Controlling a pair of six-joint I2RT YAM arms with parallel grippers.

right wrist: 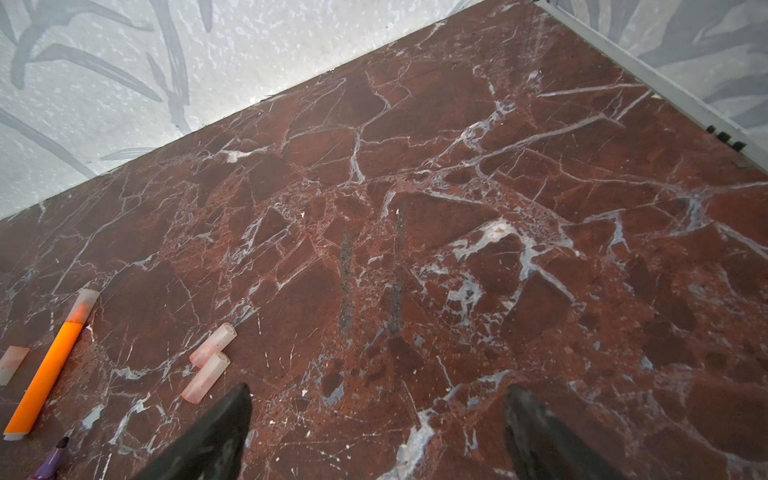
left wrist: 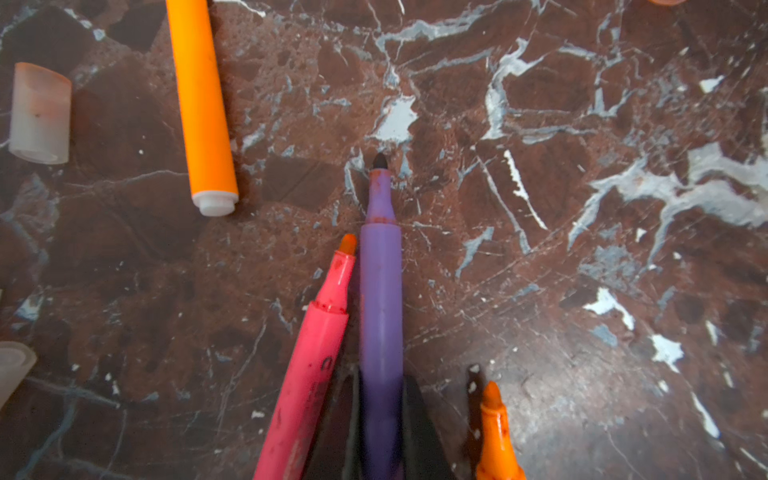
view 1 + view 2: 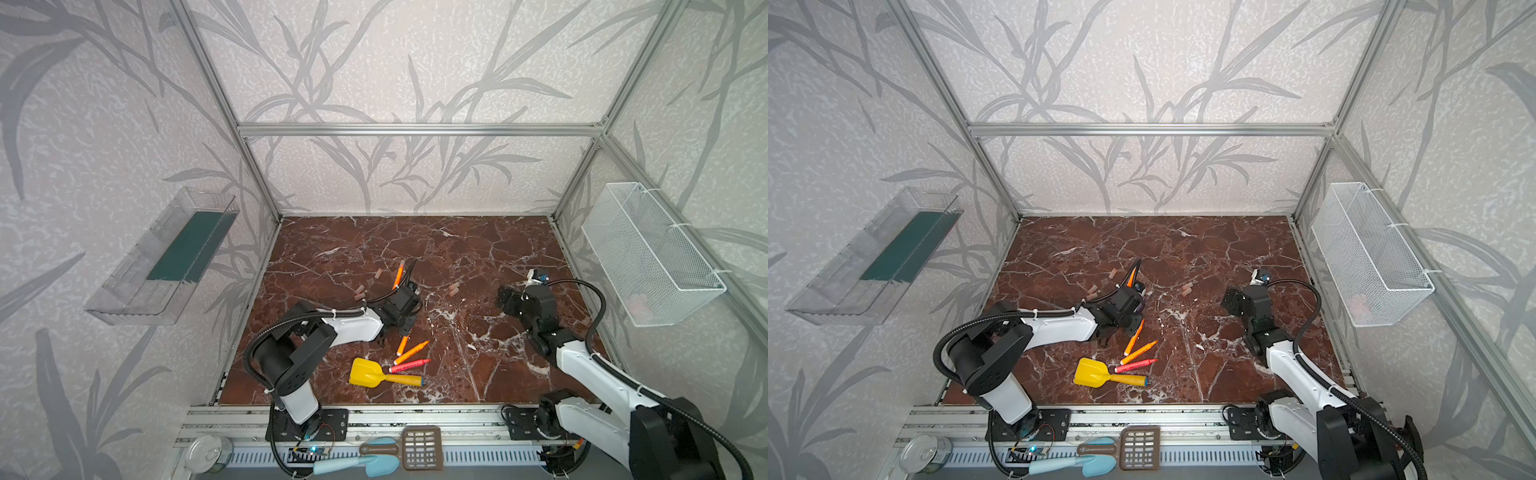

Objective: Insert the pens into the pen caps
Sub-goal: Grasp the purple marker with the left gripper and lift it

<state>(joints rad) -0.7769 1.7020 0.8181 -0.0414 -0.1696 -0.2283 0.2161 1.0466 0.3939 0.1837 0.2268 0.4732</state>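
The purple pen (image 2: 380,291) has its rear hidden between the fingers of the left pincer (image 2: 381,376), which is clamped shut on it; in both top views I cannot make it out. Its barrel is scuffed violet, with a narrow neck and a dark bare tip. Its long axis runs straight ahead of the pincer, tip foremost. A pink pen (image 2: 316,353) lies just beside it. The right pincer (image 1: 378,399) gapes wide, empty, two caps (image 1: 208,376) ahead of it.

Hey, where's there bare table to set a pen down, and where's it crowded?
Bare: the far strip of the table along the back wall, and the patch ahead of the right gripper, between the pair of caps and the right frame rail. Crowded: around the left gripper, among loose pens and the yellow shovel.
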